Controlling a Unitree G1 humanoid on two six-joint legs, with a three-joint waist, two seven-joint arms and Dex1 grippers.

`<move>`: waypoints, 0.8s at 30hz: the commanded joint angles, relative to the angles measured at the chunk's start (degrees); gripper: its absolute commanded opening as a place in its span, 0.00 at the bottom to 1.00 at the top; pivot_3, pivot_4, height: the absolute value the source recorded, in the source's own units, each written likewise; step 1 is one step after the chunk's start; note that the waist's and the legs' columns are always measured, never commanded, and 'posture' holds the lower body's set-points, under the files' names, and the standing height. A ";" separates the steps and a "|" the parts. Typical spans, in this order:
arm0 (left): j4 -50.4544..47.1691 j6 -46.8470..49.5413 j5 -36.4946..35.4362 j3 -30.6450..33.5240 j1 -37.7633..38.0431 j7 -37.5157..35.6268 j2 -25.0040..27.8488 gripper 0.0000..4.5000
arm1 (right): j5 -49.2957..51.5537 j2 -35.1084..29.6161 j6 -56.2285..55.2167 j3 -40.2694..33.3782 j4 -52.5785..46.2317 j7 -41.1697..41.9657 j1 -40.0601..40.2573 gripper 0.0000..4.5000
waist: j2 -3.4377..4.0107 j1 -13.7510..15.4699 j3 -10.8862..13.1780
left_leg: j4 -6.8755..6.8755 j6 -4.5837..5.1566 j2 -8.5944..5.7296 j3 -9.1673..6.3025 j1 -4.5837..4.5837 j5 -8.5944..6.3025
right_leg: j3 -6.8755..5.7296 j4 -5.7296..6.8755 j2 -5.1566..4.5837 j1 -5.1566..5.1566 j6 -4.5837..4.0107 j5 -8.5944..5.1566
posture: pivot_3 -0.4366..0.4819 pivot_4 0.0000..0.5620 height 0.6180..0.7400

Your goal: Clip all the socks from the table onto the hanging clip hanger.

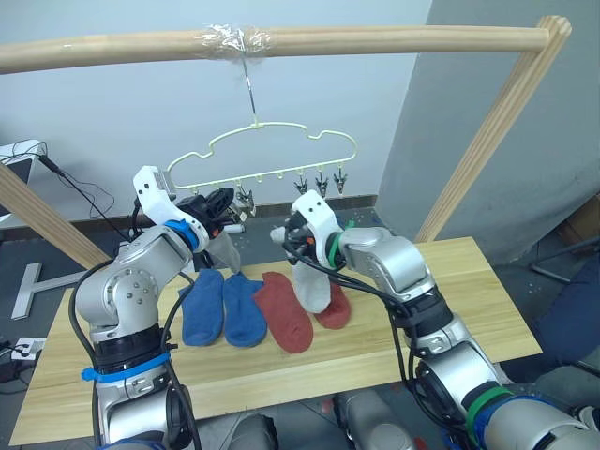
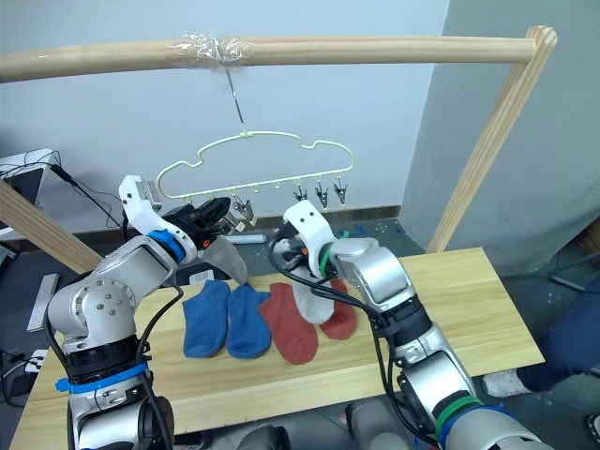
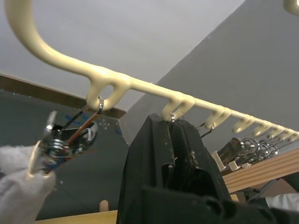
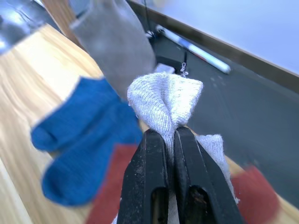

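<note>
right fingers [image 4: 169,154] pinch a grey sock [image 4: 163,100]; left fingers [image 3: 170,144] closed at a clip

A round wooden pole [image 1: 281,42] runs across the top, with clear tape [image 1: 230,39] wrapped around its middle. It joins a slanted wooden post [image 1: 487,131] on the right. Another slanted pole [image 1: 42,220] shows at the left. Behind stand a pale wall [image 1: 122,112] with a dark baseboard [image 1: 103,223], black cables [image 1: 89,192], and a grey floor [image 1: 19,253].
</note>
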 commanded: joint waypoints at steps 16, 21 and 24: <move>-0.76 2.84 -8.43 3.64 -3.83 4.63 -0.32 0.00 | 0.96 6.81 -7.78 -0.41 8.37 -0.97 -8.19 0.01 | 0.00 0.26 0.00 | -0.01 0.00 0.01 -0.03 -0.03 0.00 | -0.04 -0.03 -0.03 -0.01 0.00 0.00 | 0.20 0.28 1.00; -0.82 2.75 -8.67 3.34 -3.65 4.85 -0.08 0.00 | 1.34 7.15 -7.82 -0.87 8.52 -1.30 -9.20 0.01 | 0.00 0.26 0.00 | -0.02 0.00 0.01 -0.03 -0.03 0.00 | -0.04 -0.03 -0.03 -0.01 0.00 0.00 | 0.20 0.28 1.00; -0.90 2.60 -8.55 3.11 -3.61 4.84 -0.10 0.00 | 1.51 7.39 -7.97 -1.19 8.87 -1.48 -9.94 0.01 | 0.00 0.27 0.00 | -0.02 0.00 0.01 -0.03 -0.03 0.00 | -0.04 -0.03 -0.03 -0.02 0.00 0.00 | 0.20 0.28 1.00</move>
